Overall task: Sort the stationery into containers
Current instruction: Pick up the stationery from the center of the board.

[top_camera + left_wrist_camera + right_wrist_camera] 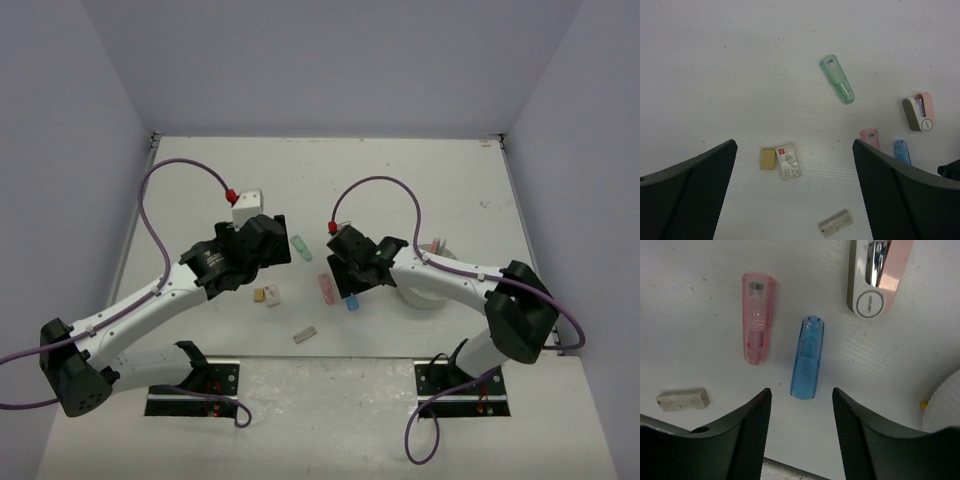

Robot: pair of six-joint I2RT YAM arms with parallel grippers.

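Black textured fingers (747, 430) of the right gripper (800, 402) are seen parted, one on each side of the near end of a blue translucent finger-shaped plastic piece (807, 357). A gap is left on both sides, so nothing is gripped. The blue piece is lying flat on the white table (705, 280). Just beside it, to the left in the wrist view, a pink translucent finger-shaped piece (758, 320) is laid nearly parallel. Further out, a pink-and-white stapler-like item (879, 275) is noted at the top edge. A small grey-white rectangular block (682, 399) is noted at the lower left, near one finger. A ribbed curve of the round white organizer (946, 407) is cut off at the right edge; its compartments cannot be seen from there. In the overhead view the organizer is found just right of the right gripper, partly hidden by that arm. The left gripper (794, 147) is held wide open above the table, with nothing touched by its pads. Under the gap, a small tan block (768, 158) and a white labelled block (788, 161) are recorded side by side, touching or nearly so. A green translucent finger-shaped piece (837, 79) is lying further out, tilted, well apart from the two blocks.
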